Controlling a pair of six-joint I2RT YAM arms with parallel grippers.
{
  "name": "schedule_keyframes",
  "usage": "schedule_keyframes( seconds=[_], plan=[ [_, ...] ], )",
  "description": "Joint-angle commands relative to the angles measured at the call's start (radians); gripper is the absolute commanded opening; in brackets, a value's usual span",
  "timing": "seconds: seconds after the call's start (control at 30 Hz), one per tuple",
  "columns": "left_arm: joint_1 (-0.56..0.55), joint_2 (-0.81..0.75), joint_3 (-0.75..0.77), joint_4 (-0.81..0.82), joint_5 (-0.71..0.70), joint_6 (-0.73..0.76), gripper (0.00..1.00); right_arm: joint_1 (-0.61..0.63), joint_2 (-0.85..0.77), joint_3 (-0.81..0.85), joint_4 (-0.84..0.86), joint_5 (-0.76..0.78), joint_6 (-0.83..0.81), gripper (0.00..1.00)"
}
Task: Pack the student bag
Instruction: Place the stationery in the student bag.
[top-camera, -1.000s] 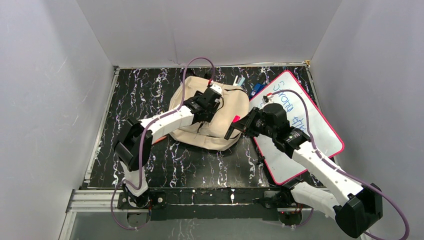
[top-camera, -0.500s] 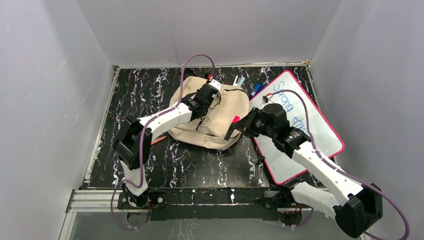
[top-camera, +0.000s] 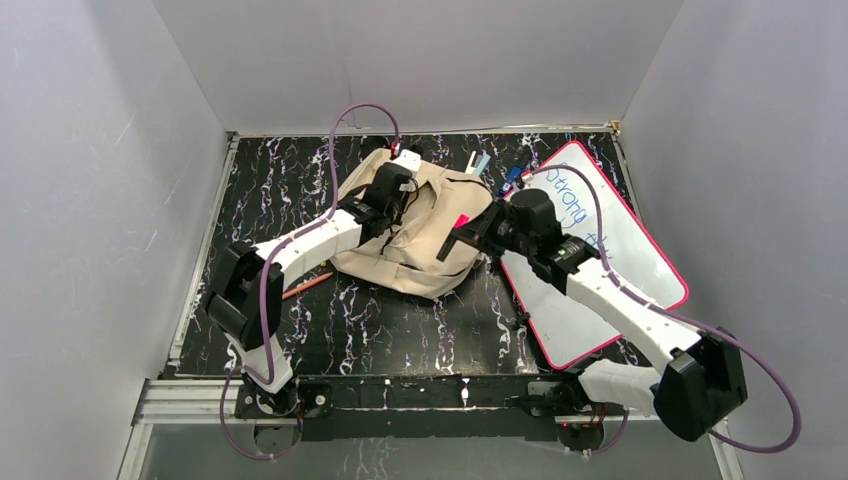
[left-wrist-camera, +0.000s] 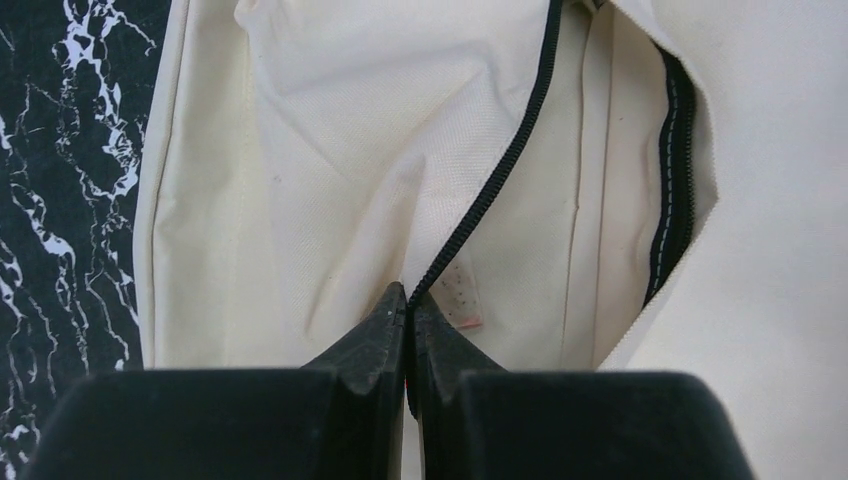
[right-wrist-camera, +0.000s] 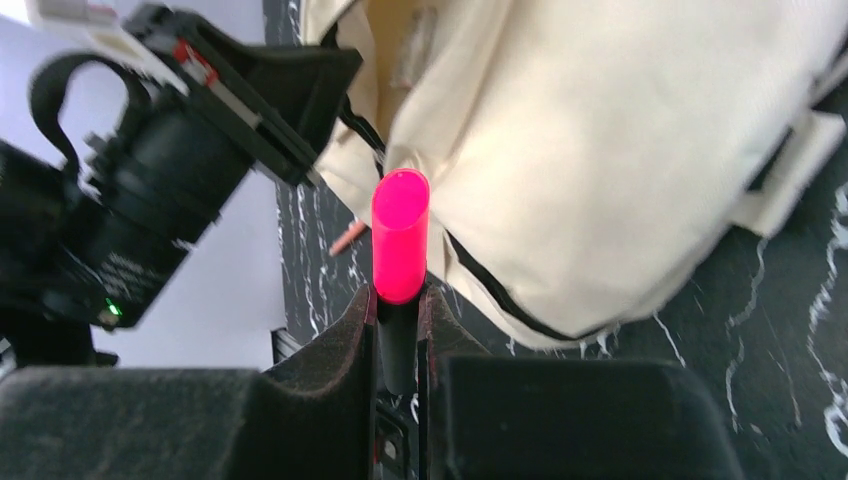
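The student bag (top-camera: 432, 245) is a cream fabric backpack lying at the middle back of the table; it also shows in the left wrist view (left-wrist-camera: 330, 130) and the right wrist view (right-wrist-camera: 620, 150). My left gripper (top-camera: 398, 208) (left-wrist-camera: 408, 305) is shut on the bag's black zipper edge (left-wrist-camera: 500, 170), where the fabric stands lifted and the mouth gapes. My right gripper (top-camera: 470, 236) (right-wrist-camera: 400, 295) is shut on a marker with a pink cap (top-camera: 461, 221) (right-wrist-camera: 400, 235). The cap points up and back, above the bag's right side, just off the fabric.
A pink-framed whiteboard (top-camera: 615, 265) with blue writing lies to the right under the right arm. A reddish pencil (top-camera: 305, 285) lies left of the bag. Small blue and white items (top-camera: 495, 168) sit behind the bag. White walls enclose the black marbled table (top-camera: 400, 330).
My left gripper has shut on the zipper edge. My right gripper, marker in it, has moved closer to the bag.
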Motion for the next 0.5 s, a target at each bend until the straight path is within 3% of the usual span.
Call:
schedule_keyframes(
  seconds=[0.0,0.47],
  plan=[
    [0.019,-0.089,-0.027,0.118,0.046,-0.041,0.00,-0.001,0.075,0.112,0.138,0.059,0.028,0.00],
    [0.064,-0.098,-0.047,0.183,0.203,-0.108,0.00,-0.002,0.402,0.292,0.256,0.203,0.082,0.00]
  ],
)
